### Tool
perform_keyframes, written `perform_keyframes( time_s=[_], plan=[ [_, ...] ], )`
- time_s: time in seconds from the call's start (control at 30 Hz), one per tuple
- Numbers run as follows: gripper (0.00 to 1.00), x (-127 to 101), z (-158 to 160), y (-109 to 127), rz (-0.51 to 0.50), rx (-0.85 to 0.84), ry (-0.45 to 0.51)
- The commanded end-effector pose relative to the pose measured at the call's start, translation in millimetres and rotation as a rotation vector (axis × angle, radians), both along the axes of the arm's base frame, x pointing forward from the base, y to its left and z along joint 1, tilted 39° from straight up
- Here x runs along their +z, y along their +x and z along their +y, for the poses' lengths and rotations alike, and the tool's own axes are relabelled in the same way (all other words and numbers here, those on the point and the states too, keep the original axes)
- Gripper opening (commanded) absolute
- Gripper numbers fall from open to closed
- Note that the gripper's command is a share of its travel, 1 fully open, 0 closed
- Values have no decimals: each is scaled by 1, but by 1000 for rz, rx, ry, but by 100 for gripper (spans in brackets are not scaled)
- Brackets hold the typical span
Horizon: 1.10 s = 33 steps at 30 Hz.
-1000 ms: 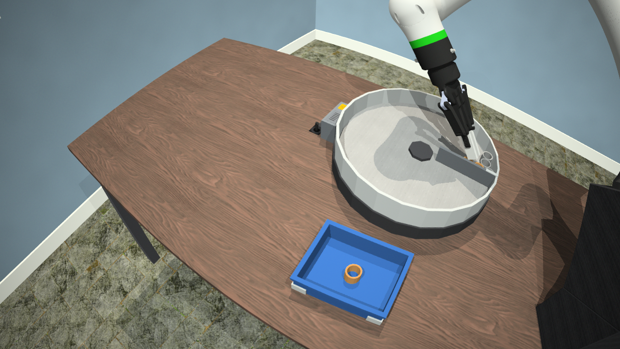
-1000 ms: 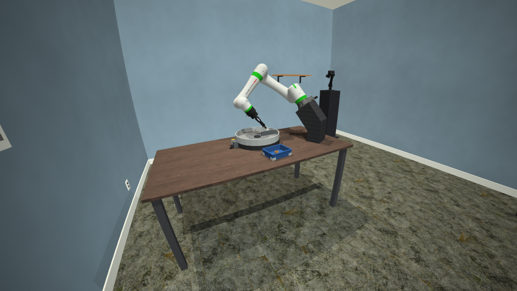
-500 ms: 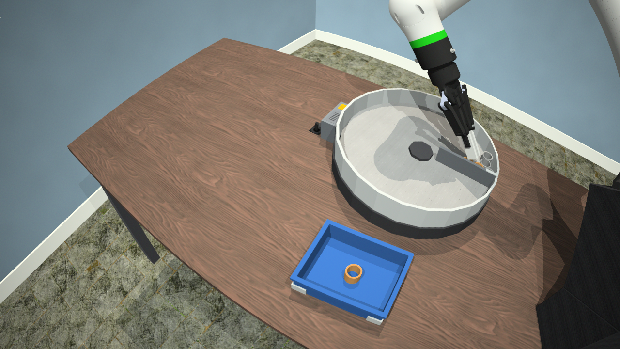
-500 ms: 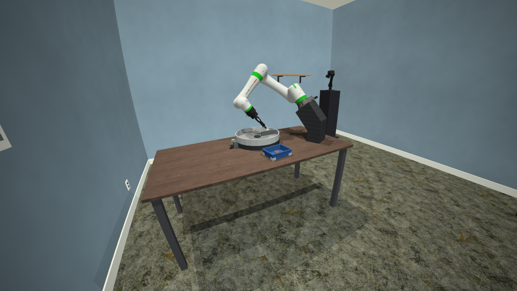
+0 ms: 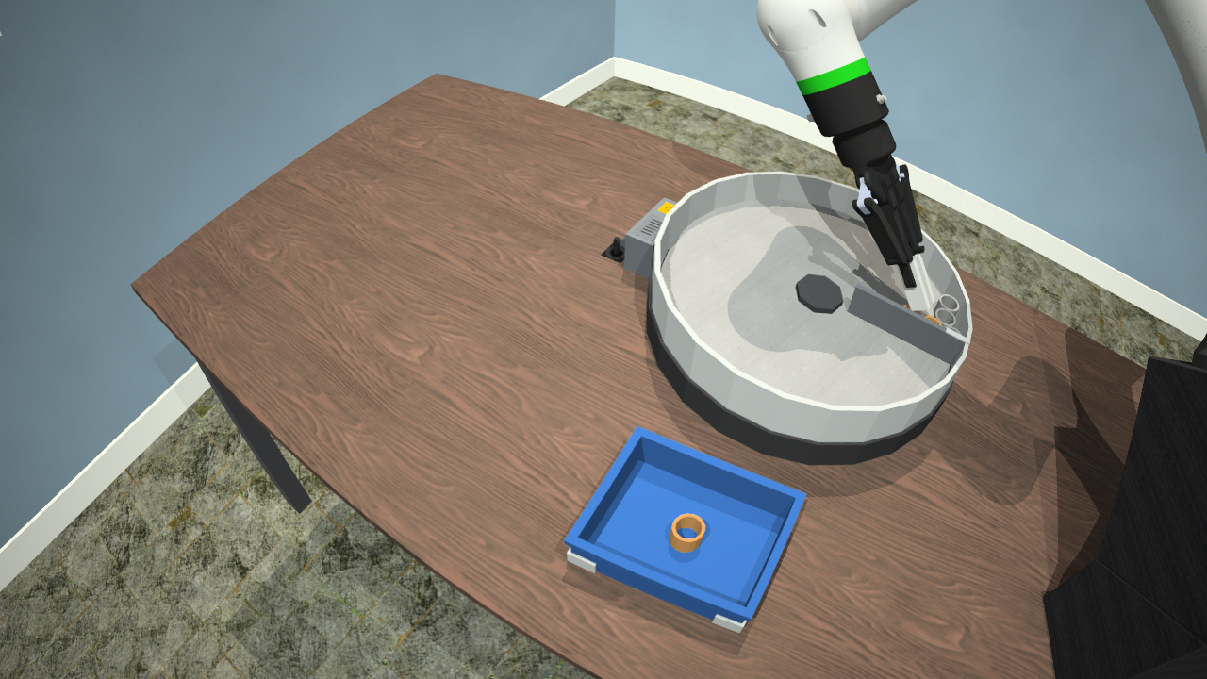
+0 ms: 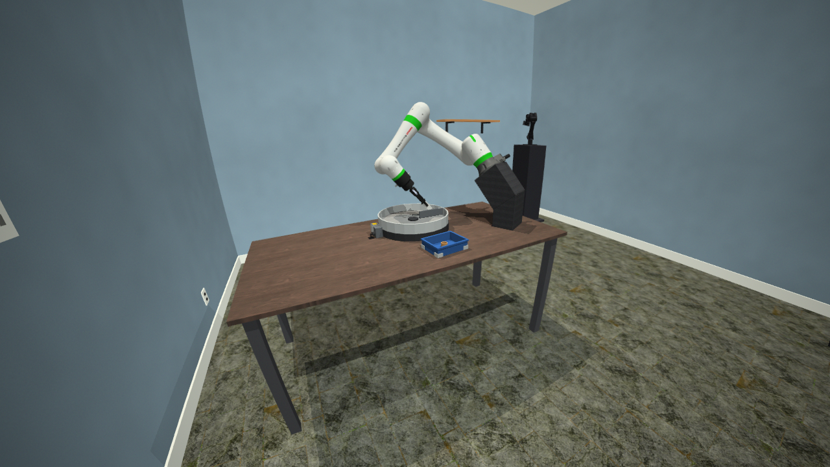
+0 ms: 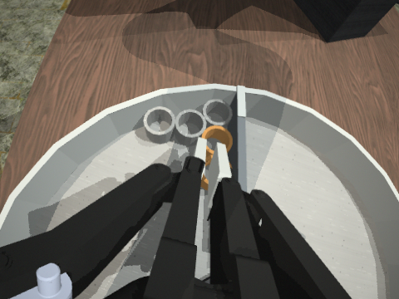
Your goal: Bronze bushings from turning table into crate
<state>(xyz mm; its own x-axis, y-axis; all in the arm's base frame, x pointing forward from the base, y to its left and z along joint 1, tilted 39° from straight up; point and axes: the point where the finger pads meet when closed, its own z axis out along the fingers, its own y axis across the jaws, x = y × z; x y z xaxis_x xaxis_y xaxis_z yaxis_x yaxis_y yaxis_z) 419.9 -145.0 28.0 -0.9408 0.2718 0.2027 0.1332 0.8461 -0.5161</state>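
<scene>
Bronze bushings (image 5: 685,545) (image 6: 443,244) (image 7: 219,132), smooth round rings, one in blue crate (image 5: 658,584) (image 6: 448,250), gripper (image 5: 915,293) (image 6: 428,206) (image 7: 207,154) drawn together

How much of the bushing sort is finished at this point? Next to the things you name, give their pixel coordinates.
One bronze bushing (image 5: 685,545) (image 6: 443,243) is already in the crate (image 5: 721,463) (image 6: 455,248). The hand (image 5: 917,297) (image 6: 428,206) (image 7: 207,154) is shut with nothing in it. Left: the bronze pieces (image 5: 933,320) (image 7: 217,129) by the divider (image 5: 902,324) (image 7: 242,149), partly hidden, count unclear. Three steel bushings (image 5: 948,295) (image 7: 159,136) rightly sit on the turning table (image 5: 761,379) (image 6: 412,227) (image 7: 332,120).
</scene>
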Motion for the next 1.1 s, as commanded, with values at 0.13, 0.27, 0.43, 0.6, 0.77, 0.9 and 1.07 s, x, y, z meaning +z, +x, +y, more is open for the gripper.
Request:
perform_keyframes(
  time_s=[0.13,0.27,0.43,0.6,0.77,0.9,1.07],
  plan=[
    [6,-6,-4,3,0,0,0],
    [6,-8,-5,4,0,0,0],
    [6,-8,-5,4,0,0,0],
    [6,-8,-5,4,0,0,0],
    [6,-8,-5,4,0,0,0],
    [6,-8,-5,4,0,0,0],
    [6,-8,-5,4,0,0,0]
  ],
)
